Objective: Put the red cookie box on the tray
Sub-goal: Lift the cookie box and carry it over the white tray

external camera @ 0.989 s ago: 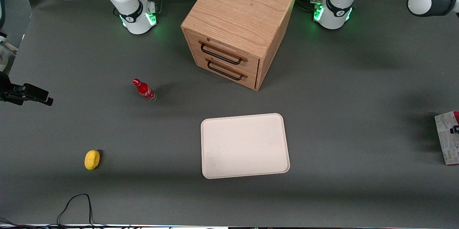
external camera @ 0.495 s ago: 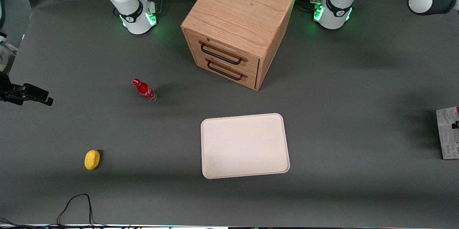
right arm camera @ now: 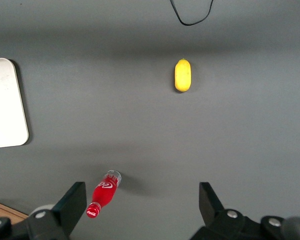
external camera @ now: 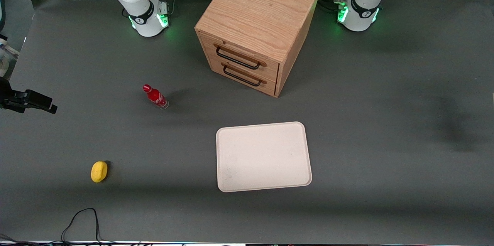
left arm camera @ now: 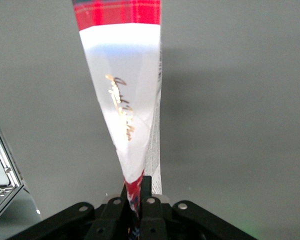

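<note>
In the left wrist view my gripper (left arm camera: 138, 200) is shut on the red cookie box (left arm camera: 125, 95), which I see edge-on: a white face with gold script, red tartan at its end, held above the grey table. Neither the box nor the gripper shows in the front view. The tray (external camera: 263, 156), cream-white with rounded corners, lies flat near the table's middle, nearer to the front camera than the cabinet; its edge (right arm camera: 5, 105) also shows in the right wrist view. Nothing lies on the tray.
A wooden two-drawer cabinet (external camera: 256, 30) stands farther from the front camera than the tray. A small red bottle (external camera: 155, 96) and a yellow lemon-like object (external camera: 98, 171) sit toward the parked arm's end. A black cable (external camera: 83, 223) loops at the front edge.
The box, seen at the working arm's edge of the front view in both earlier frames, rose and slid out of that view. The arm's dark elbow also moved up and away.
</note>
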Tool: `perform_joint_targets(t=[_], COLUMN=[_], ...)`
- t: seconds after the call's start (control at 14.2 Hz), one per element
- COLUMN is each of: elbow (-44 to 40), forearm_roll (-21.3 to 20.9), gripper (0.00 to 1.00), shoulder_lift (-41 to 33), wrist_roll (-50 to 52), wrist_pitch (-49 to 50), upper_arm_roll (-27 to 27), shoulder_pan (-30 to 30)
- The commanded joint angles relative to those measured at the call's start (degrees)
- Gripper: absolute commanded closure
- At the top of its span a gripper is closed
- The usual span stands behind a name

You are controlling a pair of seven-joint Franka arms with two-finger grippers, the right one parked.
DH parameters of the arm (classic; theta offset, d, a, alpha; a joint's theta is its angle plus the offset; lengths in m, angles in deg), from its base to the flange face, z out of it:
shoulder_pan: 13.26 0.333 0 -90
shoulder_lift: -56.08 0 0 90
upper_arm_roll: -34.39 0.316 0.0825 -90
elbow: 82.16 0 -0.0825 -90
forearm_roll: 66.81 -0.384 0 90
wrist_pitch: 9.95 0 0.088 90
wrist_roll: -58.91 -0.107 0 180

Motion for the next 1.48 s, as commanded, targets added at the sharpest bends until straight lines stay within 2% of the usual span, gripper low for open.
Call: perform_joint_targets(t=[0.0, 0.28, 0.64, 0.85, 1.2, 1.41], elbow=[17.2, 29.7, 31.0, 29.9, 28.5, 23.8], forearm_roll=[-0.7, -0.7, -0.1, 0.4, 6.5, 9.0], gripper=[1.0, 1.0, 1.0, 1.0, 1.0, 1.0], shoulder_lift=[-16.3, -31.1, -33.5, -33.4, -32.4, -27.7], wrist_roll=[-0.2, 1.6, 3.3, 12.0, 32.1, 47.0], wrist_pitch=[-1.9, -1.8, -0.3, 4.0, 5.4, 5.4], upper_arm_roll=[0.2, 0.0, -2.7, -9.8, -23.9, -30.4], shoulder_pan=[-0.6, -0.8, -0.9, -0.9, -1.3, -4.4])
